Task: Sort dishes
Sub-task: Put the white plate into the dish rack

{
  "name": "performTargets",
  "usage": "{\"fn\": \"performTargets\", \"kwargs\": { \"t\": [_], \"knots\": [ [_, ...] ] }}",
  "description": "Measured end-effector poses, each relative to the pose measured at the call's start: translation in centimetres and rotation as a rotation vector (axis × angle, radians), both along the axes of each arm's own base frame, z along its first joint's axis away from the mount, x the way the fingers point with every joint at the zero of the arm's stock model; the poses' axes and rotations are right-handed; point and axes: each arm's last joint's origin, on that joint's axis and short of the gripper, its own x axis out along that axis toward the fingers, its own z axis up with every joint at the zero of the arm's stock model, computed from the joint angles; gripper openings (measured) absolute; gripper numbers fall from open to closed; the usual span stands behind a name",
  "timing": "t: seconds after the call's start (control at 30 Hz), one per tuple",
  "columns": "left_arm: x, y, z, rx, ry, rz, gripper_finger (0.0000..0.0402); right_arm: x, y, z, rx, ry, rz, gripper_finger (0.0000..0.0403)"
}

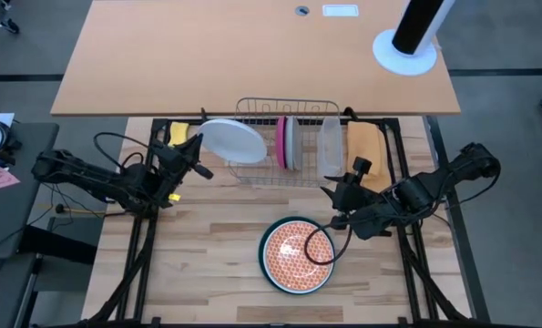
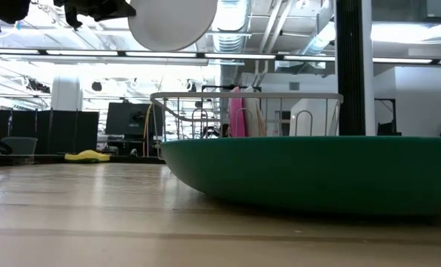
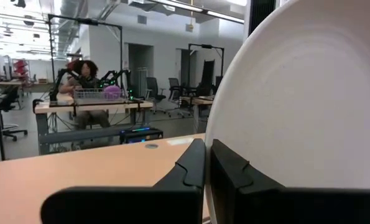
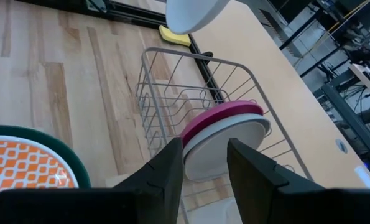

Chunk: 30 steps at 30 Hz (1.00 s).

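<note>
Two plates already stand in the wire rack (image 1: 284, 137); the left claw (image 1: 194, 155), clamped on the white plate's (image 1: 231, 139) rim, hangs just beside the rack. Edge-only grip, so a bumped wire could slip it. Right claw (image 1: 343, 196) waits, fingers apart.

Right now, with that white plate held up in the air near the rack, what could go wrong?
1. The left gripper seems to pinch the white plate only at its rim, jaws shut on it, so it might slip and fall onto the wire rack.
2. The pink plate and grey plate already stand in the rack; the white one could knock them if lowered off line.
3. The right gripper, jaws open, hovers beside the rack, so the arms could crowd each other.
</note>
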Motion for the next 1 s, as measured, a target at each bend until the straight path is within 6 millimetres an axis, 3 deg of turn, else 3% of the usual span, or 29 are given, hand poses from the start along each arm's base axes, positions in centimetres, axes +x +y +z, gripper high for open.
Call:
{"fn": "performTargets", "kwargs": {
  "t": [0.67, 1.0],
  "knots": [
    [0.3, -0.2, 0.1, 0.081, 0.016, -0.095, 0.0000, 1.1, 0.0, 0.9, 0.091, -0.162, -0.032, 0.0127],
    [0.1, -0.2, 0.4, 0.110, 0.025, -0.085, 0.0000, 2.1, -0.7, 0.4, 0.038, -0.114, -0.049, 0.0144]
  ]
}}
